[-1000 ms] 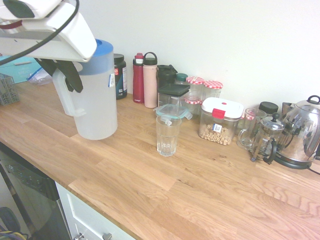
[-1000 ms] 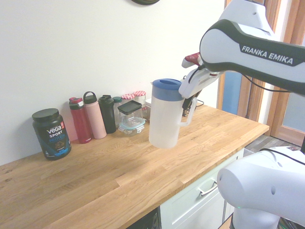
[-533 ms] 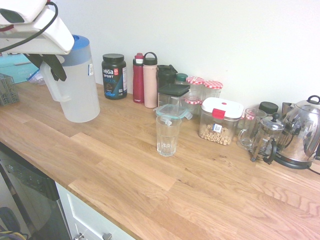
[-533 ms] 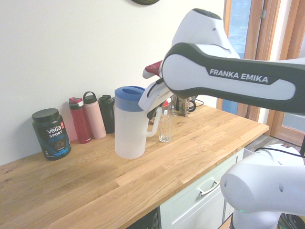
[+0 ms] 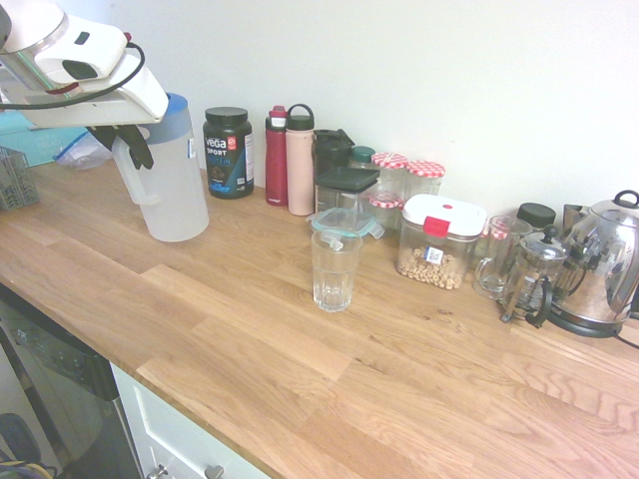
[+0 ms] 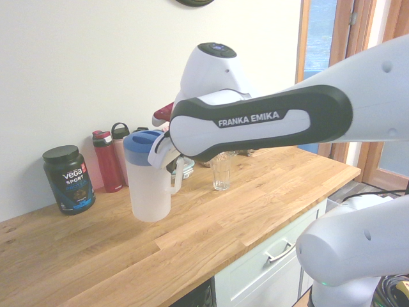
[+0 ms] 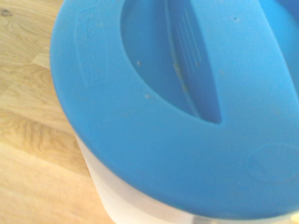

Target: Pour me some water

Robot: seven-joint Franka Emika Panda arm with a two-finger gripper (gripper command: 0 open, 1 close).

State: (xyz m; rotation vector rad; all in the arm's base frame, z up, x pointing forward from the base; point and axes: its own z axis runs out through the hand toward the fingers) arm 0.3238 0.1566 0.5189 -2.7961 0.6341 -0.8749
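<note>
Fingers [image 5: 133, 150] shut tight on jug [image 5: 175, 180] handle, prob. to carry it upright w/o spilling; glass [image 5: 334, 269] well apart.

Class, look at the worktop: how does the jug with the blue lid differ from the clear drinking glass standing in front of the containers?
The jug is frosted white plastic, while the glass is clear. The jug is much taller and wider than the glass. The jug has a blue lid and a side handle, which the end effector grips; the glass is open-topped, has no handle and stands alone on the worktop. Both are upright.
</note>
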